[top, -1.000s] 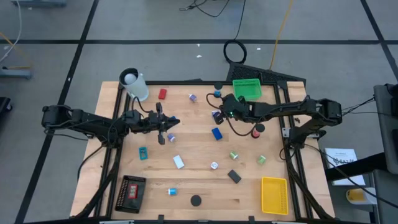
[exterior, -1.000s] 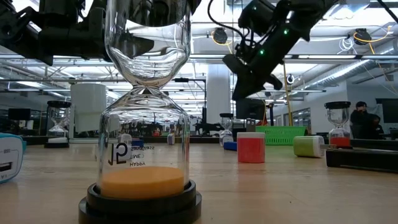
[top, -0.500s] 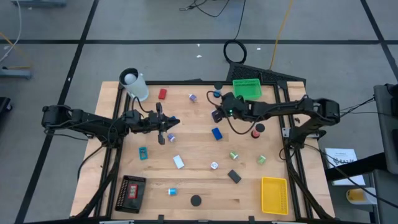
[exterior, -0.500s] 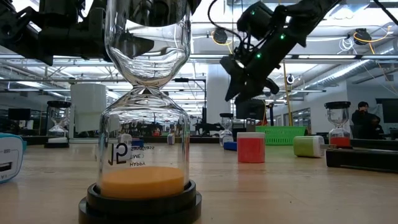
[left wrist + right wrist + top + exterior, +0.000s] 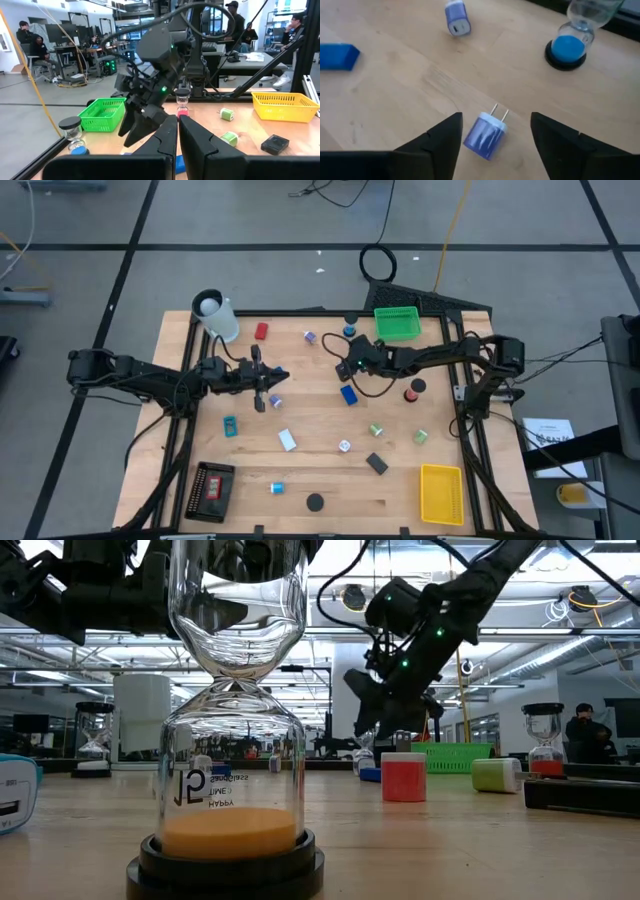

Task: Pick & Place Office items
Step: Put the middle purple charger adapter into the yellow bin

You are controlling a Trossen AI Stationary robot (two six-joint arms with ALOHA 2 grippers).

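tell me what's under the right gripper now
Under the open right gripper a purple plug adapter lies on the bare wooden table, prongs up, between the fingers and untouched. Nothing else shows there; the wood beneath the adapter itself is covered.

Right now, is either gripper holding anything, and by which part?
Nothing is held. The right gripper is open, a blue plug adapter lying on the table between its fingers. The left gripper is shut and empty.

On the big hourglass (image 5: 233,710) right in front, the glass bulb shows mirrored lettering, a "15" and "HAPPY TIME".
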